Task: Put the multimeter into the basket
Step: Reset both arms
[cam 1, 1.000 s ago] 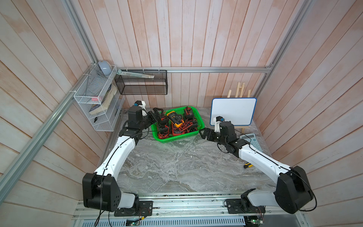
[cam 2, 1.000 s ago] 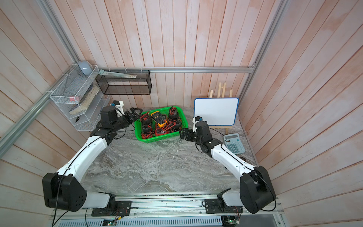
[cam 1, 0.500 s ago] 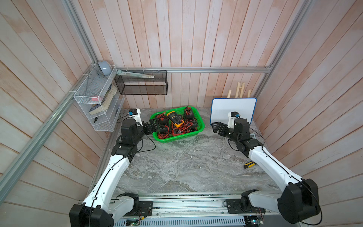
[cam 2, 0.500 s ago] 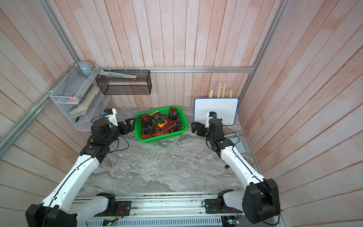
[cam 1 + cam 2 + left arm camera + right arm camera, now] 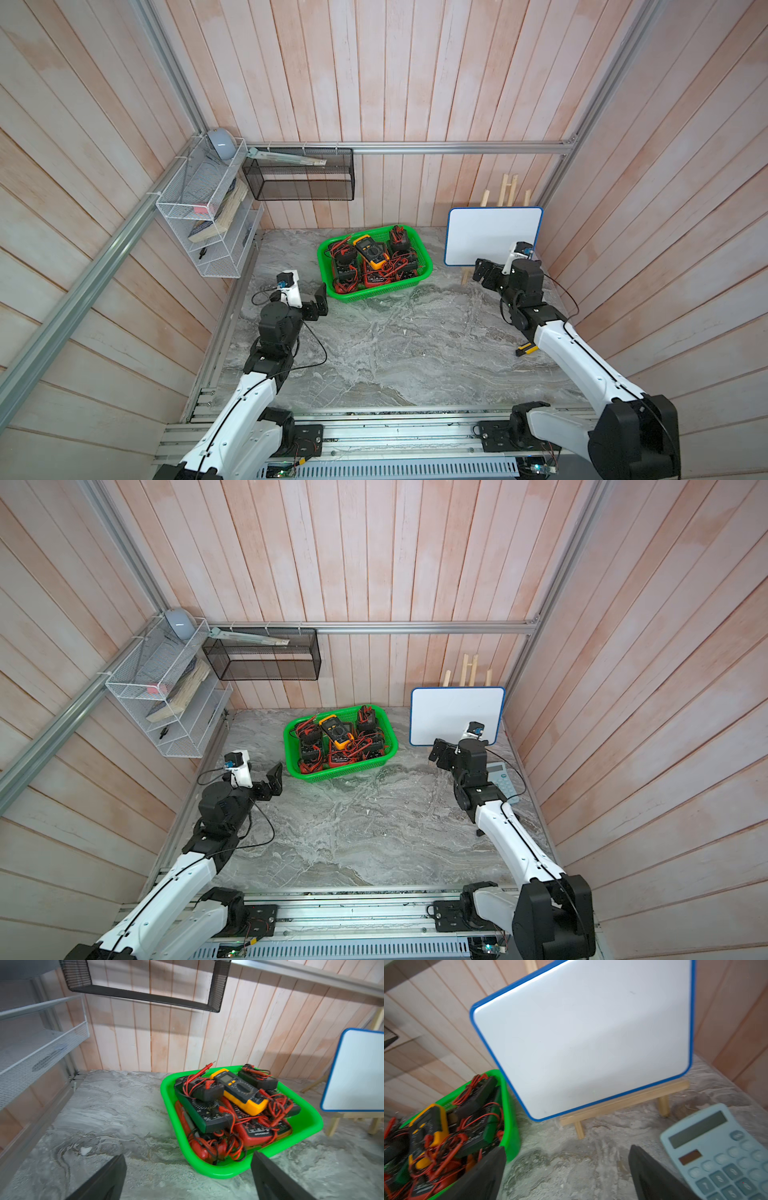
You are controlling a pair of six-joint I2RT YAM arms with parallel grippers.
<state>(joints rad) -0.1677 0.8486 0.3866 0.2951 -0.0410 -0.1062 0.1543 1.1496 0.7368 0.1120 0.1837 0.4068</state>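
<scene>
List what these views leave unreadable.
- Lower multimeters in the basket: buried under the yellow multimeter and red leads in every view; count unclear.
- Calculator: blurred, cut by the right wrist view's edge.
- Black-and-yellow item beside the right arm: too small in a top view.

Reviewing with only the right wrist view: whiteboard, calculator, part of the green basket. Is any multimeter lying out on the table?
Observer: None shows on the table in both top views; the visible ones lie in the basket, a yellow multimeter on top.
Operator: And the other arm?
Observer: The left gripper hangs near the basket's front left corner, jaws open, holding nothing.
Operator: Anything loose elsewhere?
Observer: A small black-and-yellow object lies beside the right arm; too small to identify.
</scene>
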